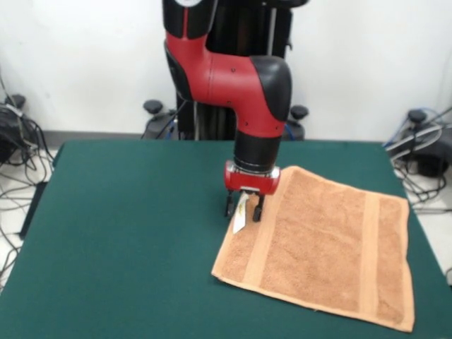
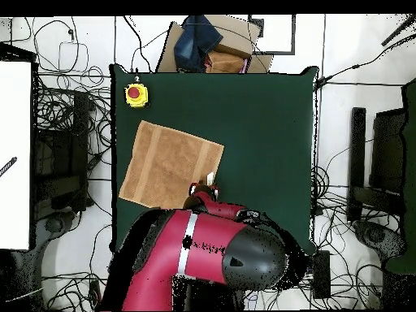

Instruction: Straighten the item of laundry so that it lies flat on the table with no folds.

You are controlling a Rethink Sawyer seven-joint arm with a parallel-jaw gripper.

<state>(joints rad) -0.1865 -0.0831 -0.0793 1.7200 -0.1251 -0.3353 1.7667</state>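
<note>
The orange-tan towel (image 1: 325, 244) lies spread on the right half of the dark green table (image 1: 134, 233), with two flat woven bands showing and no fold that I can see. Its white tag (image 1: 239, 213) sticks out from the edge nearest the robot. My gripper (image 1: 244, 210) points straight down over that edge, open, with its fingertips (image 1: 258, 211) on either side of the tag and close to the table. In the overhead view the towel (image 2: 166, 165) lies at the table's (image 2: 268, 130) left, and the arm hides most of the gripper (image 2: 203, 191). The tag (image 2: 210, 176) shows beside it.
A yellow box with a red button (image 2: 136, 94) stands at a table corner in the overhead view. A cardboard box with dark cloth (image 2: 207, 45) sits beyond the far table edge. Cables lie on the floor around the table.
</note>
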